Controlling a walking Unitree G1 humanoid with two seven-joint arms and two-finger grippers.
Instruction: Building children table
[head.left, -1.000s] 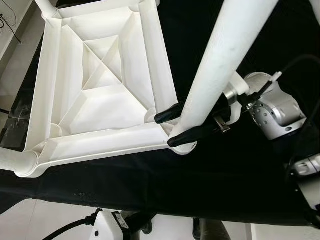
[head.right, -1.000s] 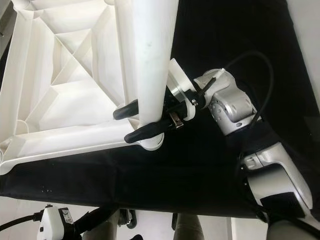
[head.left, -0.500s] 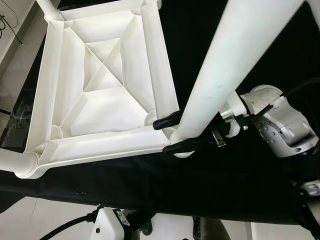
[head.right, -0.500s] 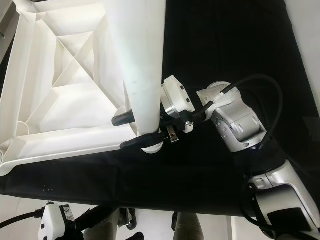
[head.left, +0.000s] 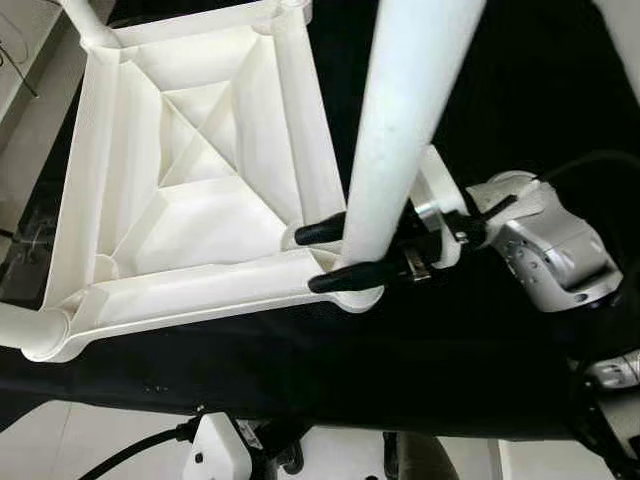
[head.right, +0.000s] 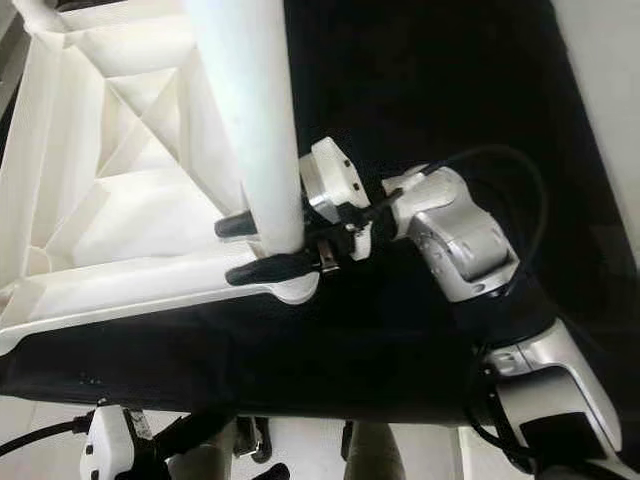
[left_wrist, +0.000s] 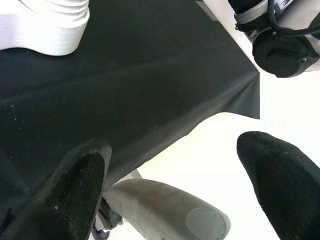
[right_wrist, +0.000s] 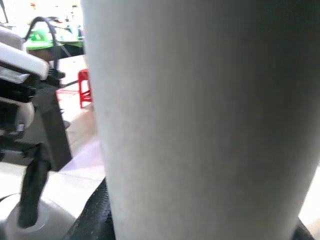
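Since a second ago, my right claw (head.left: 335, 255) has swung the white table leg (head.left: 395, 130) nearer upright over the corner socket of the upturned tabletop (head.left: 190, 190) on the black worktop (head.left: 450, 340). Its fingers are clamped round the leg's lower end. I judge the leg light, stiff, slick plastic; gripping low steadies it. My left claw (left_wrist: 175, 170) hangs spread wide, holding nothing.

Table leg (head.left: 405, 120) stands at tabletop's (head.left: 190, 210) near right corner, right gripper (head.left: 325, 258) clamped round it. Black cloth (head.left: 480, 60) to right is open; left gripper (left_wrist: 175, 185) hangs off cloth's near edge.
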